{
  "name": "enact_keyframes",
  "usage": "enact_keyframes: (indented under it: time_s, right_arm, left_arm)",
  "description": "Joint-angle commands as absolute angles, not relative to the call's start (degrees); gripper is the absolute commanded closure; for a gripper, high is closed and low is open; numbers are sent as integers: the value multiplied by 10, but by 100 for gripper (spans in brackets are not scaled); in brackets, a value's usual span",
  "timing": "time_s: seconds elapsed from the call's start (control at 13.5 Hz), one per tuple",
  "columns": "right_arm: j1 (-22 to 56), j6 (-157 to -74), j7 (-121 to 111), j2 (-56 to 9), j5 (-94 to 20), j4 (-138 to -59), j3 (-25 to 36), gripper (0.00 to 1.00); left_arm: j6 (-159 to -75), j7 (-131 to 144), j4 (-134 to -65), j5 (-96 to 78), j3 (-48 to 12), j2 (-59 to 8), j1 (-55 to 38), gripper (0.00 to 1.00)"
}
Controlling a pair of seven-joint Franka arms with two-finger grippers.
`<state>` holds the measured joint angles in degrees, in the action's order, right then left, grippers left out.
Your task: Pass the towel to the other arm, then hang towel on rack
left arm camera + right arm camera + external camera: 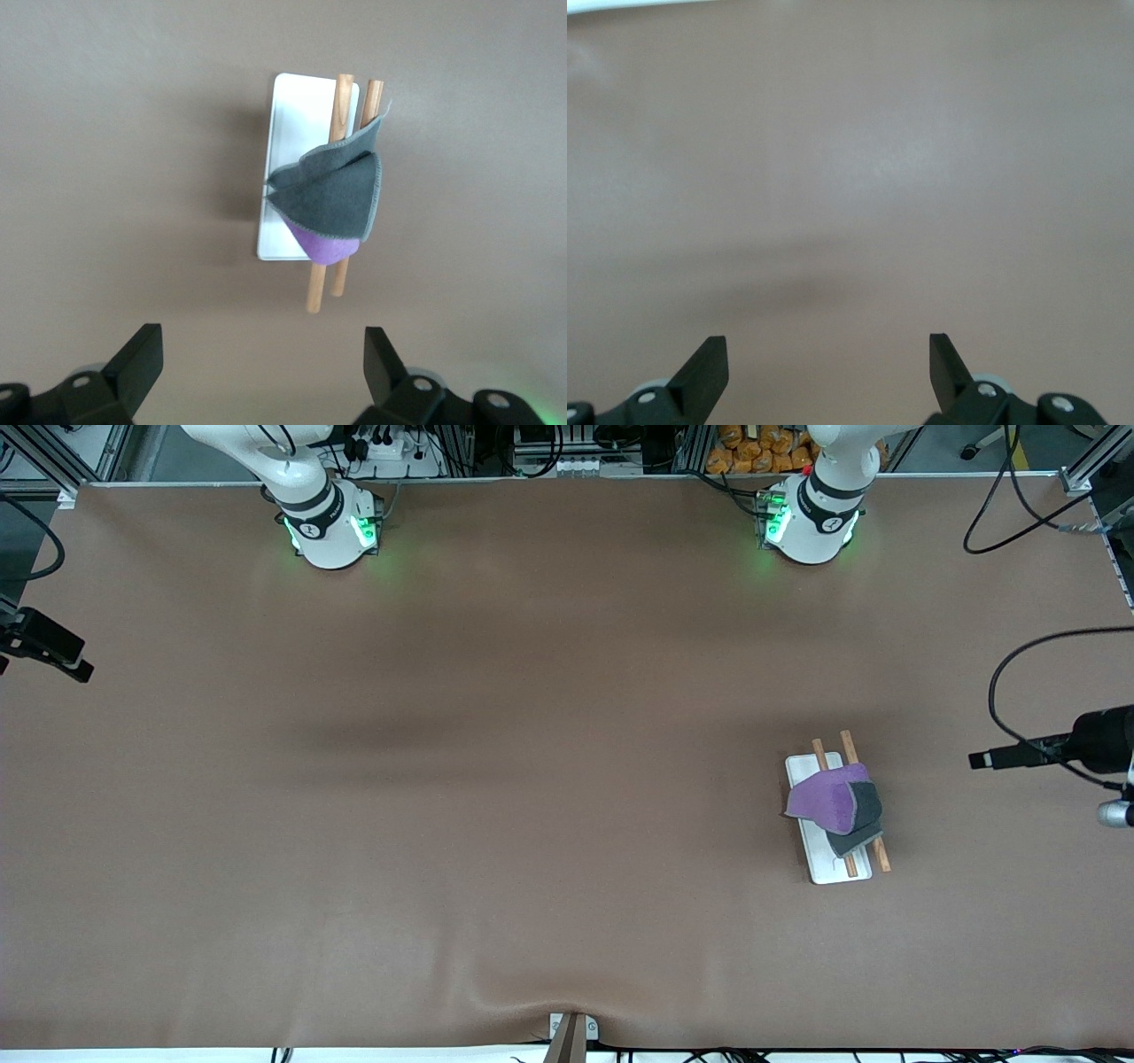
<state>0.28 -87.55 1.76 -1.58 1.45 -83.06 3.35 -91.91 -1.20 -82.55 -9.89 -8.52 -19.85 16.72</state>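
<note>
Towel is lying draped over the rack's two wooden rods, well clear of the left gripper, whose fingers are gaping wide and holding nothing. Right gripper is waiting over bare table, fingers also spread and empty. Hanging is looking done; next, I'd judge, the left arm only needs pulling away without snagging cloth.

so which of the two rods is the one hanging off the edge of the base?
The rod toward the left arm's end of the table; it overhangs the white base, while the other rod runs over it. The towel drapes both.
</note>
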Motion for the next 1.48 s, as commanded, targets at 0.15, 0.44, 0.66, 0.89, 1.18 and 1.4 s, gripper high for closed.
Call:
enact_keyframes:
  time_s: [0.15, 0.44, 0.66, 0.89, 1.18, 1.4]
  right_arm:
    - [10, -853, 16, -18, 18, -804, 37, 0]
    - [11, -853, 20, -20, 25, -790, 38, 0]
    - [8, -854, 22, -20, 16, -788, 38, 0]
    - [9, -853, 21, -19, 16, -788, 37, 0]
    - [7, -849, 21, -21, 13, -793, 38, 0]
    - [7, -849, 20, -22, 13, -794, 38, 0]
  left_arm:
    - [-895, -9, -835, -37, -117, -120, 160, 0]
    - [-884, -14, -833, -20, -119, -77, 159, 0]
    - [-878, -36, -818, 24, -136, -68, 160, 0]
    - [-865, -47, -804, 42, -141, -66, 160, 0]
    - [-865, -39, -804, 40, -150, -49, 161, 0]
    - [-868, -38, -805, 40, -149, -33, 161, 0]
